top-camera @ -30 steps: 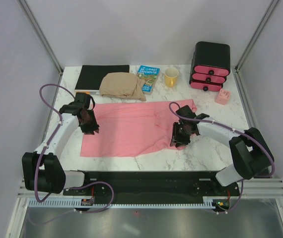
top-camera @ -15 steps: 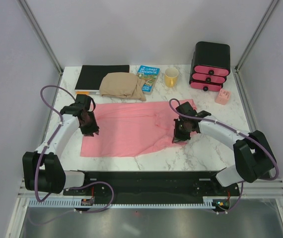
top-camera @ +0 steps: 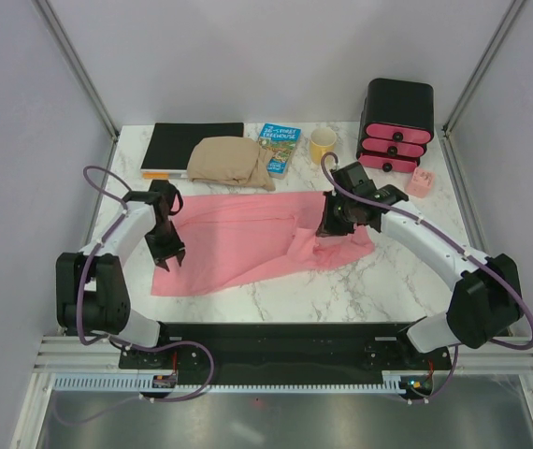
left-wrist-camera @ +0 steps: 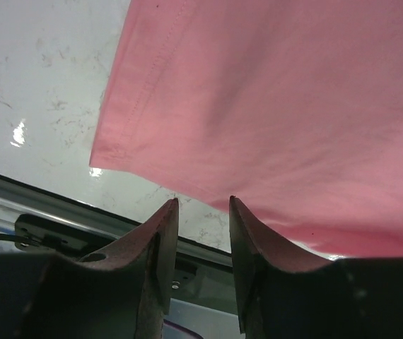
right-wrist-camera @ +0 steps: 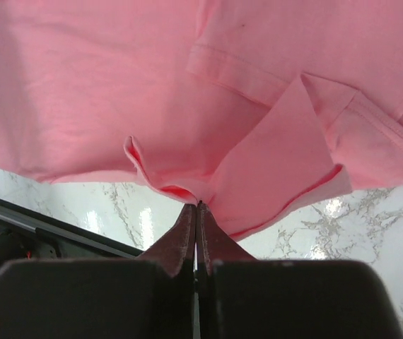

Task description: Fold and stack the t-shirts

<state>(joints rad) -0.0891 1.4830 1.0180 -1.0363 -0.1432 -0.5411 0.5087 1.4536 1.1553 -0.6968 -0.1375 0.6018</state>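
The salmon-pink t-shirt (top-camera: pixel 238 248) lies spread across the middle of the marble table. My left gripper (top-camera: pixel 169 262) hovers over the shirt's left side near its front corner. In the left wrist view its jaws (left-wrist-camera: pixel 201 202) stand open and empty, just short of the t-shirt's hem (left-wrist-camera: pixel 272 106). My right gripper (top-camera: pixel 327 226) is shut on a pinched fold of the shirt's right edge and holds it up off the table. In the right wrist view the cloth (right-wrist-camera: pixel 81 92) bunches at the closed gripper (right-wrist-camera: pixel 196 204), with a flap hanging to the right.
A folded tan cloth (top-camera: pixel 232 161) lies behind the shirt, partly on a black notebook (top-camera: pixel 192 143). A blue book (top-camera: pixel 279 145), a yellow mug (top-camera: pixel 323 146), a black box with pink drawers (top-camera: pixel 397 126) and a small pink holder (top-camera: pixel 420 182) line the back.
My right gripper shut on the shirt's near right edge and carried it up and toward the back. My left arm slid toward the near left corner and its jaws widened.
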